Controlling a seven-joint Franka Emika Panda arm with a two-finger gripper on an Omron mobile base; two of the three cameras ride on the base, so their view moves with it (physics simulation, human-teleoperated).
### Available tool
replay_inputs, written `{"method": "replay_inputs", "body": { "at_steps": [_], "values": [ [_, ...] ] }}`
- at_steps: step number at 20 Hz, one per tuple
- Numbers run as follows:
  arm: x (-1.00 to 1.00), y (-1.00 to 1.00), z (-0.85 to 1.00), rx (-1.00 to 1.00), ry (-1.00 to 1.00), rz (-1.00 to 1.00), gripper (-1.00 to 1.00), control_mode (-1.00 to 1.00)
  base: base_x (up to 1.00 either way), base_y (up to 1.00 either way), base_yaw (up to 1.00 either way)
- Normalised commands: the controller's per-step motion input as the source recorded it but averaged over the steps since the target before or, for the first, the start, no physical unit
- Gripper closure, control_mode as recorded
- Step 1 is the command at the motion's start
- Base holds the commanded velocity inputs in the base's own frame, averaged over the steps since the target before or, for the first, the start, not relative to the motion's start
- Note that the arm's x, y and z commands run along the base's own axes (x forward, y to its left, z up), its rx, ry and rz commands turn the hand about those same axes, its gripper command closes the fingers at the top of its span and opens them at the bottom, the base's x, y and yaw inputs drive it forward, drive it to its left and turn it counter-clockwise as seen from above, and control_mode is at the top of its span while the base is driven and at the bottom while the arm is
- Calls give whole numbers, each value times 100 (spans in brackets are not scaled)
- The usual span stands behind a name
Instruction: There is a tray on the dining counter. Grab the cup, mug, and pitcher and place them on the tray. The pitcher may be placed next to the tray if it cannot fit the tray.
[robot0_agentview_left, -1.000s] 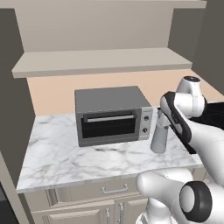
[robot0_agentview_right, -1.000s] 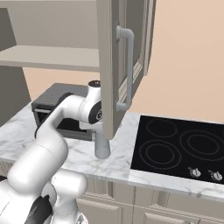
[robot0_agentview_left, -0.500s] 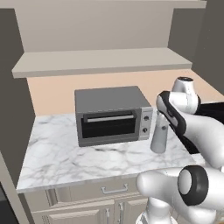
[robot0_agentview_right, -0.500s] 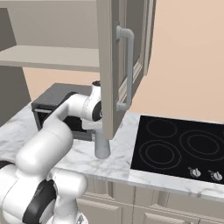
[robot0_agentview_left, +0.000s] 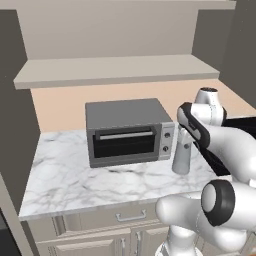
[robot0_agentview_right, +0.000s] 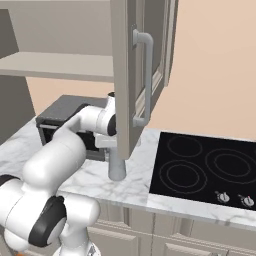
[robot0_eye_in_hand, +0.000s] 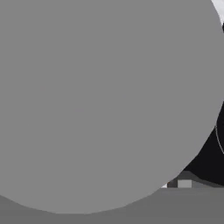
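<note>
Rises as a white arm (robot0_agentview_left: 225, 150) from the low right corner of the left base view. Bends at a big round elbow, then stretches left and up over the marble worktop (robot0_agentview_left: 75, 175). Ends in a dark wrist and the end effector (robot0_agentview_left: 186, 132), right at the top of the pitcher (robot0_agentview_left: 181, 159). Points down onto the thin neck of it. Looks spread wide open, with nothing held tight. Hard to see the small tips themselves.

From the right base view, comes up as a fat white arm from the low left and reaches over to the pitcher (robot0_agentview_right: 117, 167). Partly hidden there by the open cabinet door (robot0_agentview_right: 135, 75) with its long grey handle.

Stands up straight, tall, slim and grey, with its foot flat on the worktop. Sits just beside the right end of the toaster oven (robot0_agentview_left: 129, 131), near the knobs, not touching. Sits close to the front edge of the worktop, with the black cooktop (robot0_agentview_right: 205, 167) off to its right. Cannot tell what is inside the pitcher.

In the hand view, shows up as one huge round grey shape (robot0_eye_in_hand: 96, 105), very close to the camera. Leaves a thin bit of black at the right edge.

Keeps its door shut, with a dark window, so cannot tell what is inside the toaster oven. Hangs above it all as a long plain shelf (robot0_agentview_left: 115, 70) on the wall. Has a closed drawer (robot0_agentview_left: 122, 216) under the worktop.
</note>
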Motion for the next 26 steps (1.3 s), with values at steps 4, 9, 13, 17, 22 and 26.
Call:
{"method": "replay_inputs", "body": {
  "at_steps": [4,9,13,17,22,26],
  "values": [
    [2,0,-16,0,0,0,-100,-100,0,0,0],
    [7,0,-12,0,0,0,-100,-100,0,0,0],
    [4,0,-4,0,0,0,-100,-100,0,0,0],
    [1,0,0,0,0,0,-100,-100,0,0,0],
    [0,0,0,0,0,0,-100,-100,0,0,0],
    [0,0,-1,0,0,0,-100,-100,0,0,0]
  ]
}}
